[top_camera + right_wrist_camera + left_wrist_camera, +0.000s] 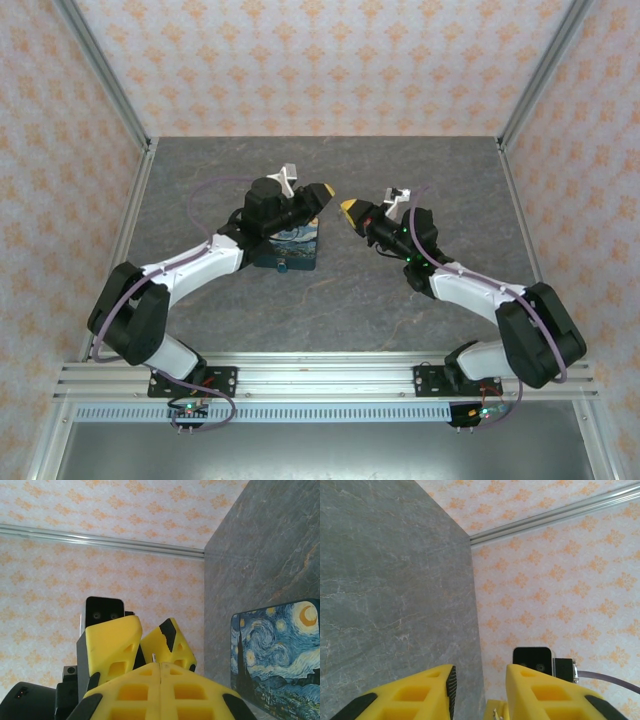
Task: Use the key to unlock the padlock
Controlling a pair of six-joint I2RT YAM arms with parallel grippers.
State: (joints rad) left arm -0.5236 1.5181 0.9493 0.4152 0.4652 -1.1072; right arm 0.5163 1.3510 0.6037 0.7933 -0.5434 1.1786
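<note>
Right claw pinches the key, facing the spread left claw, whose arm overhangs the painted box.

Right hand pressed closed, left hand opposite, box (painted lid showing) at left

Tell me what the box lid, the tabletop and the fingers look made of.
Box: smooth lid printed with a swirling painting, dark rim; body material unclear. Tabletop: matte grey with pale veins, stone or stone-look laminate. Fingers of the right gripper: yellow moulded plastic, judging by hollow cells, with black, probably rubbery, pads.
</note>
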